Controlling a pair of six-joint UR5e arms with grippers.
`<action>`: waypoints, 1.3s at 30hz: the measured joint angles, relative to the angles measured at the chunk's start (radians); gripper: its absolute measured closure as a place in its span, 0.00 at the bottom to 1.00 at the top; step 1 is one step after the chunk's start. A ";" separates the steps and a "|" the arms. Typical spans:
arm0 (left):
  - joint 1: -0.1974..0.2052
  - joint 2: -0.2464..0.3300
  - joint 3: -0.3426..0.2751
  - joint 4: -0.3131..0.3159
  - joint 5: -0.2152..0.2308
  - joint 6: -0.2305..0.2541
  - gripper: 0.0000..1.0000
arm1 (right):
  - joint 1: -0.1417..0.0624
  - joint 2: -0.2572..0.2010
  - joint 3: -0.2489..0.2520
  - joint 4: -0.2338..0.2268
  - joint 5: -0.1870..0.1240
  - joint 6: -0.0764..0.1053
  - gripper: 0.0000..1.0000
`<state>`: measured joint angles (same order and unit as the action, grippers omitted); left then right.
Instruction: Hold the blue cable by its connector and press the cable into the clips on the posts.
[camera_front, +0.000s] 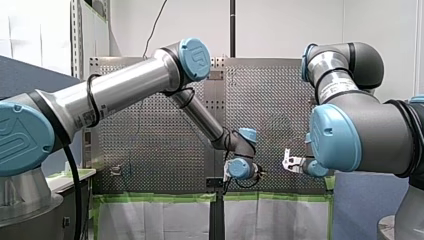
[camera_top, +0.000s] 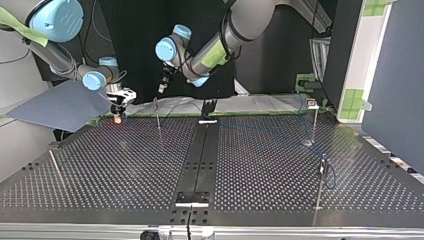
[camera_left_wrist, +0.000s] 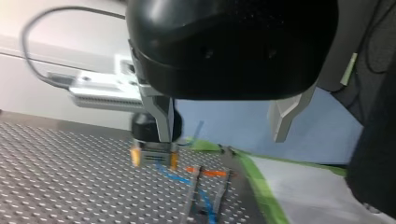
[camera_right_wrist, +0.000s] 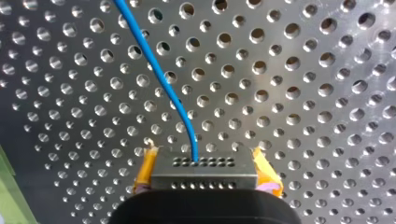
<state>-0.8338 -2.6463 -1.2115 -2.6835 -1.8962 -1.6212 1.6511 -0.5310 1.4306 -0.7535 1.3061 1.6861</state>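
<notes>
My right gripper (camera_right_wrist: 203, 156) is shut on a dark connector block (camera_right_wrist: 203, 176), held between its yellow pads (camera_right_wrist: 145, 169). The blue cable (camera_right_wrist: 159, 70) leaves the connector and runs ahead over the perforated table. In the top view this gripper (camera_top: 118, 114) hangs low over the table's far left edge. My left gripper (camera_left_wrist: 224, 133) is open, its metal fingers (camera_left_wrist: 163, 116) wide apart with nothing between them. It hovers higher, behind a thin post (camera_top: 157, 114). Ahead of it are my right gripper (camera_left_wrist: 154, 156) and the cable (camera_left_wrist: 173, 176). More cable (camera_top: 331, 177) loops by the posts at the top view's right.
Thin upright posts stand on the perforated table (camera_top: 260, 170): one at the far right (camera_top: 314, 122), one nearer (camera_top: 321, 182), one at the left (camera_top: 56, 170). A black strip (camera_top: 200, 155) runs down the middle. A blue panel (camera_top: 60, 107) lies beside my right gripper.
</notes>
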 joint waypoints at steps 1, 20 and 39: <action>0.000 0.008 -0.008 0.008 0.000 0.000 0.00 | 0.000 0.000 0.000 0.000 0.000 0.000 1.00; -0.025 0.183 -0.184 0.183 -0.069 -0.050 0.00 | 0.006 0.002 0.000 0.001 -0.010 0.003 1.00; -0.014 0.378 -0.378 0.377 -0.125 -0.143 0.00 | 0.013 0.004 0.000 0.001 -0.016 0.004 1.00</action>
<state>-0.8473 -2.2688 -1.5897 -2.3066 -2.0214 -1.7639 1.6640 -0.5272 1.4306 -0.7521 1.2903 1.6903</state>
